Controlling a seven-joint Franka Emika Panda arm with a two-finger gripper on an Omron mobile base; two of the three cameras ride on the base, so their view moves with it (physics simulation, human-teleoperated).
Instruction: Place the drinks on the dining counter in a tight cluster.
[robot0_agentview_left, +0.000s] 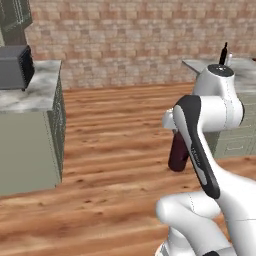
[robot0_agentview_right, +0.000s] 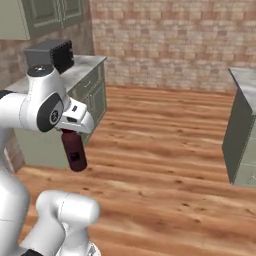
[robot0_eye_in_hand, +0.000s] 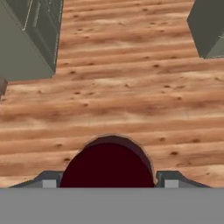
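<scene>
My gripper (robot0_eye_in_hand: 109, 178) is shut on the stout dark maroon bottle (robot0_eye_in_hand: 108, 162), whose round body bulges between the two fingertips. From the right base view the bottle (robot0_agentview_right: 74, 151) hangs below the white hand, tilted slightly, high above the wooden floor. In the left base view it (robot0_agentview_left: 177, 155) peeks out behind my forearm. A tall black wine bottle (robot0_agentview_left: 223, 53) stands on a marble-topped counter (robot0_agentview_left: 247, 70) at the far right, partly hidden by my arm. I cannot tell whether that is the dining counter.
A counter with a dark microwave (robot0_agentview_left: 15, 67) stands at the left, over grey-green cabinets (robot0_agentview_left: 27, 150). The right counter's dark end panel (robot0_agentview_right: 237, 135) borders a wide stretch of wooden floor (robot0_agentview_right: 160, 150). A brick wall (robot0_agentview_left: 125, 40) closes the back.
</scene>
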